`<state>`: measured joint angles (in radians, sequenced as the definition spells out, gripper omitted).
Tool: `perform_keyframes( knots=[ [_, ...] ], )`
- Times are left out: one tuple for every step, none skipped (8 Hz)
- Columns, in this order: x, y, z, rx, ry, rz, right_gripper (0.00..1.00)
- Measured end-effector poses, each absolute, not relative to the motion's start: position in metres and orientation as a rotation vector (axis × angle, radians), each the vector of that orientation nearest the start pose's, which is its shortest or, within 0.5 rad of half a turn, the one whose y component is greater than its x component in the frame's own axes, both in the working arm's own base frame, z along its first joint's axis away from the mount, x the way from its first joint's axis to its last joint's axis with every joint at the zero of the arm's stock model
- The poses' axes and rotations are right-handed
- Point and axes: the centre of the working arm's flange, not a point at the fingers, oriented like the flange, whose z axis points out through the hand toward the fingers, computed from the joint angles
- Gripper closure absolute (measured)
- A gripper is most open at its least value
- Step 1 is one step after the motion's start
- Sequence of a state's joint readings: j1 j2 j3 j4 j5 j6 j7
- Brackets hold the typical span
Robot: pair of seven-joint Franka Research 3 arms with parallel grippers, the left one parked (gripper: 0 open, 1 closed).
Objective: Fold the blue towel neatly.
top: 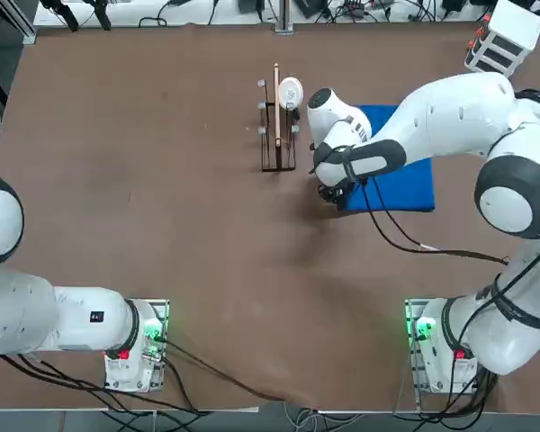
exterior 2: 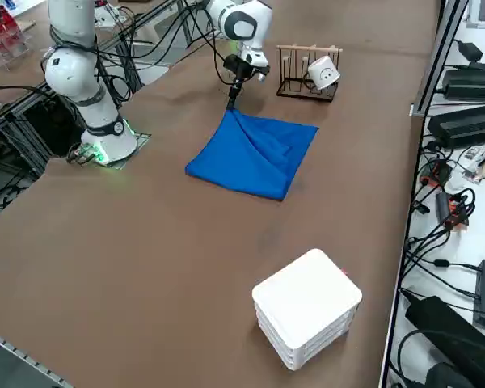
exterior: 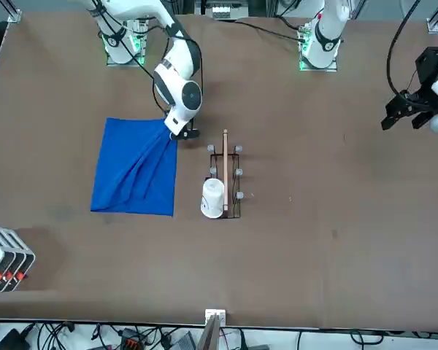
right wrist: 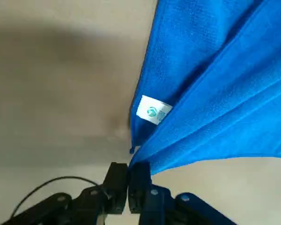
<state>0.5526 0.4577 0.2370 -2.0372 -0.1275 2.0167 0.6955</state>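
The blue towel (exterior: 135, 168) lies spread on the brown table, with creases running up to one lifted corner. My right gripper (right wrist: 128, 180) is shut on that corner, the one nearest my base and the wooden rack, and holds it a little above the table. In the wrist view the towel (right wrist: 215, 79) hangs off the pinched corner, with its small white tag (right wrist: 153, 111) just beyond the fingertips. From overhead my arm covers part of the towel (top: 405, 180), and the gripper (top: 335, 193) sits at its near left corner. The side view shows the gripper (exterior 2: 233, 95) above the raised corner of the towel (exterior 2: 255, 153).
A small wooden rack (top: 277, 126) with a white cup (top: 291, 92) on it stands just left of the towel. A white box (exterior 2: 307, 307) sits near the table's far right corner. Bare table stretches to the left and toward the arm bases.
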Motion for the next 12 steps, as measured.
perform_keyframes(
  knots=[
    [0.387,0.380,0.194,-3.382,-0.294,0.595,0.87],
    [0.389,0.379,0.194,-3.383,-0.289,0.594,0.71],
    [0.390,0.379,0.193,-3.382,-0.286,0.593,0.54],
    [0.393,0.381,0.194,-3.380,-0.281,0.586,0.37],
    [0.398,0.383,0.197,-3.378,-0.275,0.577,0.19],
    [0.403,0.385,0.202,-3.382,-0.269,0.583,0.02],
    [0.410,0.388,0.213,-3.392,-0.258,0.600,0.00],
    [0.423,0.388,0.228,-3.405,-0.228,0.610,0.00],
    [0.442,0.385,0.245,-3.409,-0.177,0.590,0.00],
    [0.466,0.376,0.259,-3.402,-0.109,0.545,0.00],
    [0.492,0.364,0.270,-3.393,-0.032,0.495,0.01],
    [0.519,0.350,0.277,-3.387,0.047,0.450,0.03]
  ],
)
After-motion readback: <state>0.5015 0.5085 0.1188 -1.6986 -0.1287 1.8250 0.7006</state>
